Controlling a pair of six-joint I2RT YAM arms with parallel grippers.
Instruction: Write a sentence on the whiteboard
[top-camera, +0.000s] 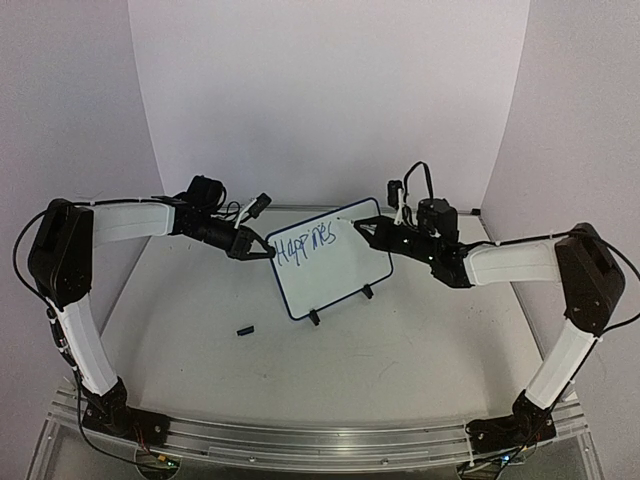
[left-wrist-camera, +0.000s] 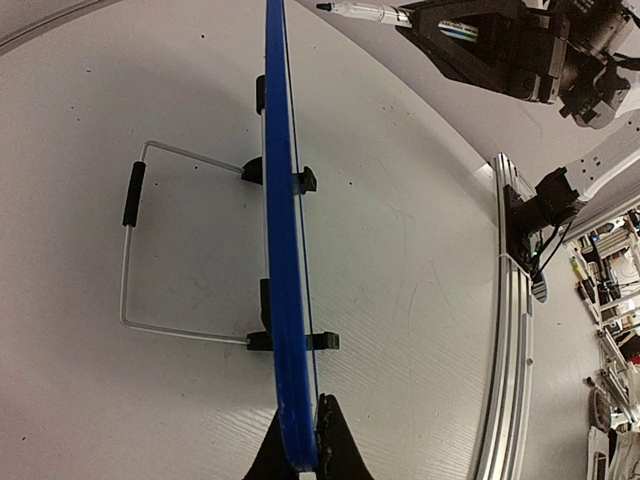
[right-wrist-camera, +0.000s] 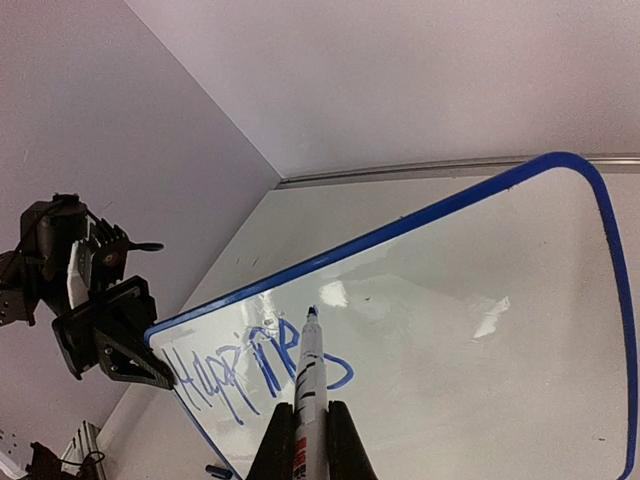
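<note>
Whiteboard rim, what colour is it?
Blue; the whiteboard rim shows best in the left wrist view.

Whiteboard stands between left gripper and right gripper.

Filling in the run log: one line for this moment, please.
left gripper: shut on whiteboard edge | right gripper: shut on marker, tip near whiteboard | sentence: partly written

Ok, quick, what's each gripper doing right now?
Left gripper: closed on the whiteboard edge.
Right gripper: closed, holding the marker.
</note>
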